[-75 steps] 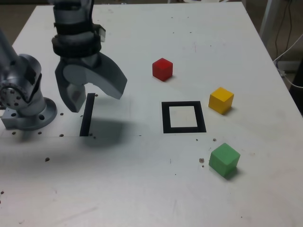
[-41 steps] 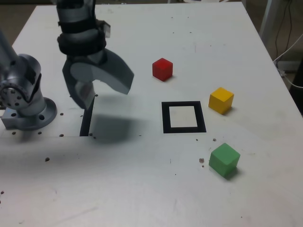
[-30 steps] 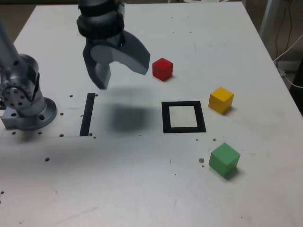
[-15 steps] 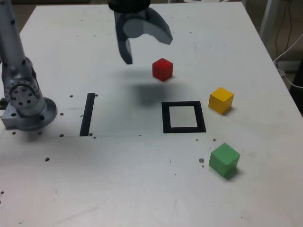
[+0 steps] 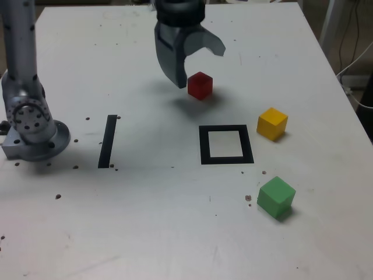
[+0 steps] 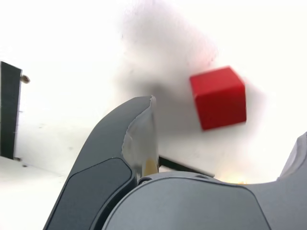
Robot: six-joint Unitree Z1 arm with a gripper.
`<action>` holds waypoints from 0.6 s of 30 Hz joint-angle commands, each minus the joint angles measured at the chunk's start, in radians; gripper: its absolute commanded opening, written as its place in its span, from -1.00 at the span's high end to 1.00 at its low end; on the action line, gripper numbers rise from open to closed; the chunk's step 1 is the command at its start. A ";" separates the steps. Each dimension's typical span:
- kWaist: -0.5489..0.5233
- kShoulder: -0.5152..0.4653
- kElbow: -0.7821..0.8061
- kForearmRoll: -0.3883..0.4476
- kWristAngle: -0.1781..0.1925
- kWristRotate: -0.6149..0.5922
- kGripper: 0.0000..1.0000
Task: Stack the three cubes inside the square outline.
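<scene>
The red cube (image 5: 200,85) sits in the upper middle of your exterior view, flat on the white table (image 5: 175,221), and it shows again in the wrist view (image 6: 218,97), a little blurred. Your gripper (image 5: 198,65) hangs just above and to the exterior view's left of it, jaws spread wide, with nothing between them. One finger (image 5: 173,61) points down close beside the cube on the exterior view's left; the other curves over towards the upper right of it. You cannot tell from either view whether a finger touches the cube; in the wrist view there is bare table between the near finger (image 6: 139,139) and the red face.

The square outline (image 5: 225,144) lies in the centre of the frame, below the red cube and apart from it, its white middle bare. The yellow cube (image 5: 272,123) rests just to the right of the outline, outside the tape. The green cube (image 5: 275,196) stands in the lower right, also outside it and well apart from the others.

A straight black tape strip (image 5: 108,140) lies left of centre, and the arm's grey base (image 5: 32,125) stands at the left edge.
</scene>
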 commanded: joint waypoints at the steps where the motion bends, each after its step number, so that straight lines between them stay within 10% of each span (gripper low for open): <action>1: 0.004 0.028 -0.013 -0.003 0.007 -0.014 -0.96; 18: 0.011 0.137 -0.038 -0.035 0.009 -0.080 -0.60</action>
